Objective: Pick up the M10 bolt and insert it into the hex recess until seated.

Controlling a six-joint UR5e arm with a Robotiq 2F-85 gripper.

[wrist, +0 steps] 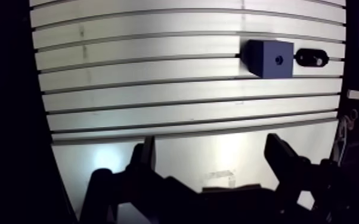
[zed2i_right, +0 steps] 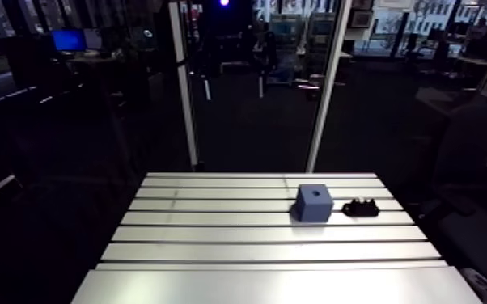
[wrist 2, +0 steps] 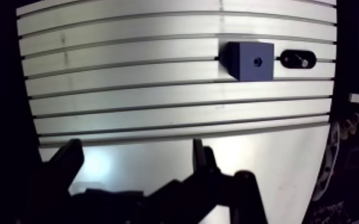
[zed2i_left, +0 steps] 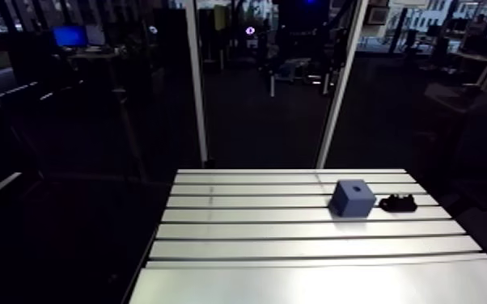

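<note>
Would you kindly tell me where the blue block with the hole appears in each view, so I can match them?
Arm view: blue block on the far part of the table, towards one side.
Wrist view: blue block well ahead of the gripper, off its centre line.
Shared landmark: the black holder right beside the block.

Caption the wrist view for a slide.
Open two-finger gripper above the slotted aluminium table, the blue cube block with a top hole and small black oval holder lying ahead.
</note>
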